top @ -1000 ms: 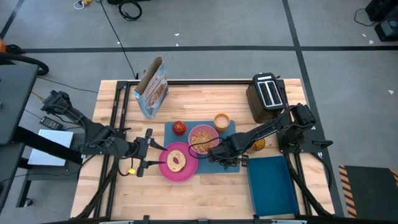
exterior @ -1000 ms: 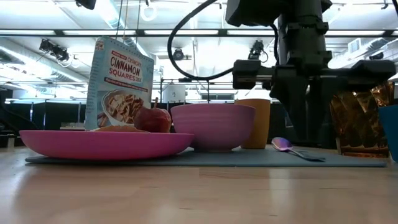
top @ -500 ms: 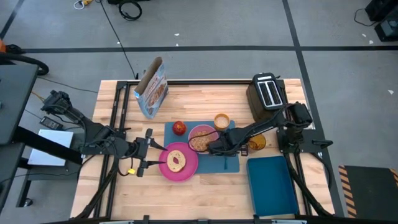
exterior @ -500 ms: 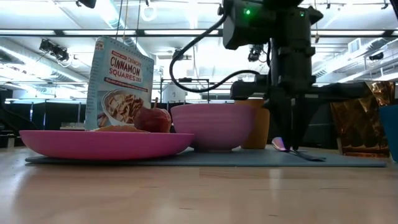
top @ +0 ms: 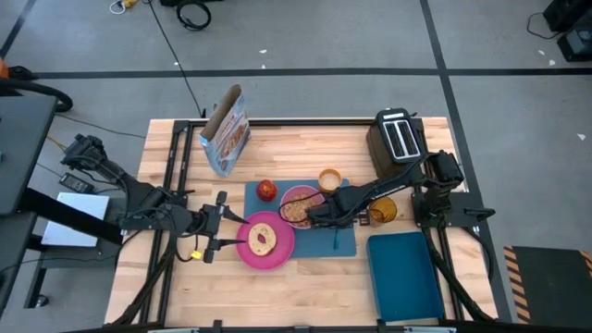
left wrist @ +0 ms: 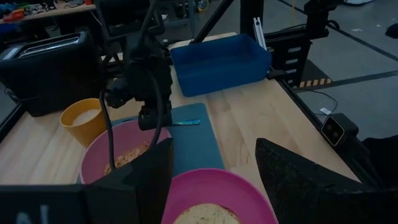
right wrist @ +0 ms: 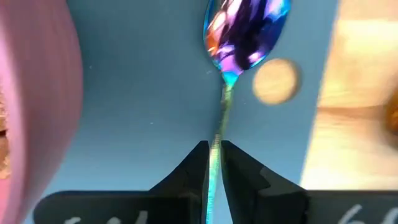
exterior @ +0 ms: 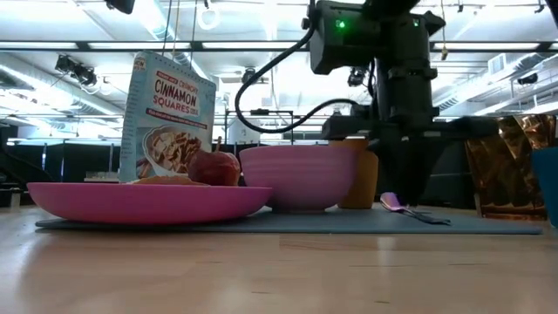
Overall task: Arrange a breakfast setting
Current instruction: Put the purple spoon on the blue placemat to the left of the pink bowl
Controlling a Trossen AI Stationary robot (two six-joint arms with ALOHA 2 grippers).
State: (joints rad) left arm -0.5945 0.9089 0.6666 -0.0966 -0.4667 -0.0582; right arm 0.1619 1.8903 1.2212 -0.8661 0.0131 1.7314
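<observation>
Right hand [right wrist: 214, 163] over spoon [right wrist: 245, 28] handle, spoon flat on mat [top: 344, 242] beside bowl [top: 298, 204]. I judged spoon light, stiff, slick metal; thin handle best grip, mid-shaft. Left hand [top: 220, 235] open, parked by plate [top: 277, 252] on desk [top: 296, 291].

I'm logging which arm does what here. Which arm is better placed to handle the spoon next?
The right. Its gripper is already over the spoon handle, on the blue mat beside the bowl. The left gripper sits open by the plate.
</observation>
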